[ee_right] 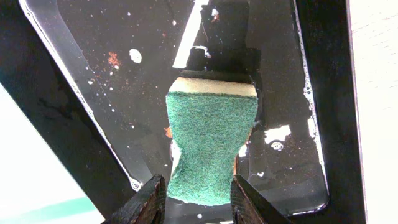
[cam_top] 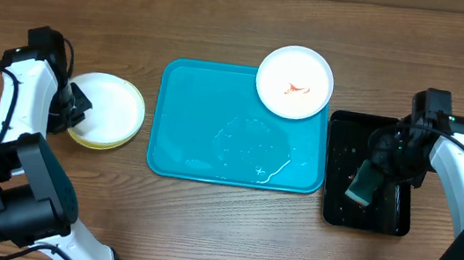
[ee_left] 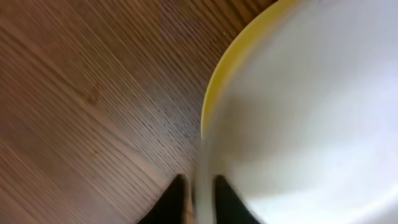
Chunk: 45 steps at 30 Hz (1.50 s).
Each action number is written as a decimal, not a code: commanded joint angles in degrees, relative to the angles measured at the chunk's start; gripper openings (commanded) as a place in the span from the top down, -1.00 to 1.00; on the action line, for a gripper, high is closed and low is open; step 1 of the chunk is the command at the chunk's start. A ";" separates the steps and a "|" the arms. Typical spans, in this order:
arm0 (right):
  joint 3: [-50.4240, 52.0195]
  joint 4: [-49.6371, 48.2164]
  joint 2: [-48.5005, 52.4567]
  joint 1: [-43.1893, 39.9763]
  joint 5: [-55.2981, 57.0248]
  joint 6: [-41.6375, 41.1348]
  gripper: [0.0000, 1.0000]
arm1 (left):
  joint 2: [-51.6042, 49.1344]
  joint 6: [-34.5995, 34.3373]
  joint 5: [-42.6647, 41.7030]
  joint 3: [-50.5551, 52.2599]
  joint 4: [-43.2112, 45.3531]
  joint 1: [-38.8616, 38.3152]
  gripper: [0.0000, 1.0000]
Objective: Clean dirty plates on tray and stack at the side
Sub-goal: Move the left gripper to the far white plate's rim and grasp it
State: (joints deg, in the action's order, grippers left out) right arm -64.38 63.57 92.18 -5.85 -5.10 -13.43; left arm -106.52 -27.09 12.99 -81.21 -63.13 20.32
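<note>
The left tool point(ee_left: 201, 198) is straddling the rim of the stacked plate point(cam_top: 113, 105) beside the tray point(cam_top: 177, 141), clamped or loose I cannot tell, risking dragging it askew, while the right tool point(ee_right: 199, 202) is squeezing the sponge point(ee_right: 211, 143).

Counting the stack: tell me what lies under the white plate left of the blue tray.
A yellow-green plate, only its rim showing beyond the white plate. Its face, and anything between or beneath them, is covered.

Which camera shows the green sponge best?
Right wrist: the sponge sits large and centred, pinched by the right gripper over the black tray. Overhead shows it small; left wrist misses it.
</note>
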 commanded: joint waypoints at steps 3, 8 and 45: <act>0.31 -0.24 -1.09 0.35 0.59 0.24 0.28 | -0.59 0.31 -0.39 -1.16 -0.11 0.35 0.07; 0.31 -0.26 -1.09 0.35 0.61 0.22 0.27 | 0.63 0.28 -1.38 -2.56 -1.55 0.26 0.02; 5.40 -4.79 -0.50 0.35 0.39 -0.26 0.05 | 8.37 10.10 -21.09 -4.94 12.72 -37.05 -0.64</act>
State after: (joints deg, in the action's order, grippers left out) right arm -61.23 59.37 92.18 -5.85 -5.08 -13.50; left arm -98.94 -18.83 -5.65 -85.12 -51.68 -15.70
